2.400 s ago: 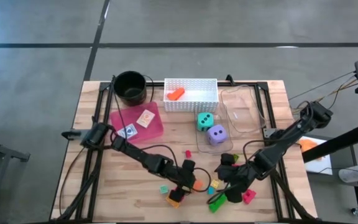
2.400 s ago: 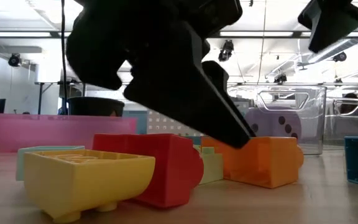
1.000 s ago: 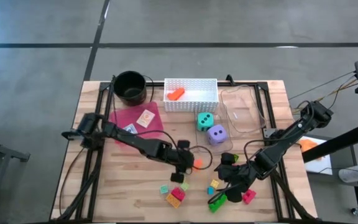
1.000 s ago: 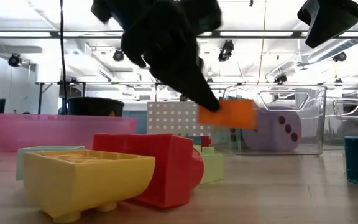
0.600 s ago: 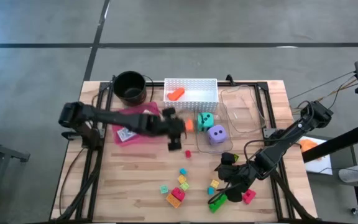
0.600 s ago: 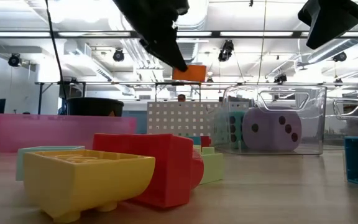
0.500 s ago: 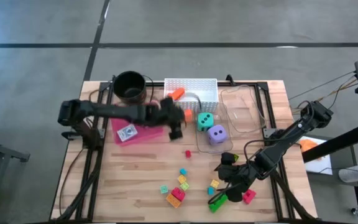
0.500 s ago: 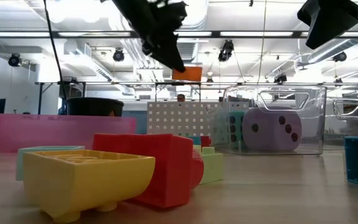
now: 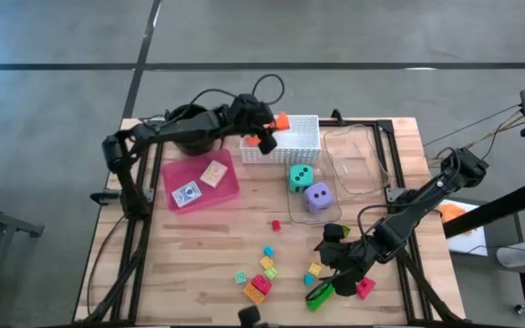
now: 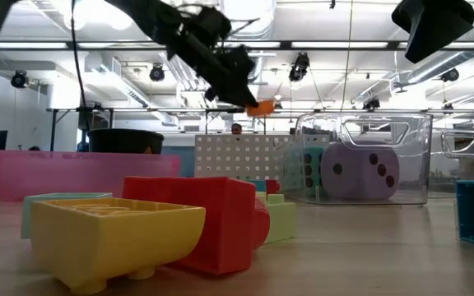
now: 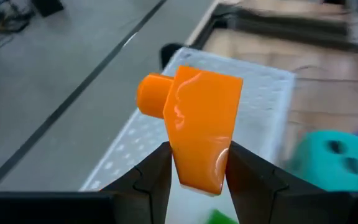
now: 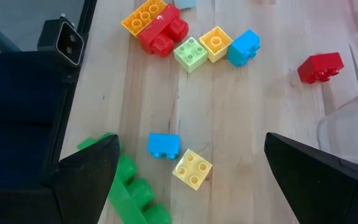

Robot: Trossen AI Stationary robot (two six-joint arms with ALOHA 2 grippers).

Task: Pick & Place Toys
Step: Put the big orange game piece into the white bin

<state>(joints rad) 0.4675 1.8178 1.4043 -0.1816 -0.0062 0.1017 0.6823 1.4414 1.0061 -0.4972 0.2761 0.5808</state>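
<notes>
The wooden table [image 9: 199, 251] carried a pink tray [image 9: 199, 181] and a white perforated basket [image 9: 294, 138] at its far side. Over the basket's far-left part the left gripper [image 9: 264, 132] hung, its fingers clenched on an orange block [image 11: 201, 127]. The right gripper [image 9: 334, 258] waited with fingers spread wide above scattered blocks [image 12: 191, 43] near the table's front edge.
</notes>
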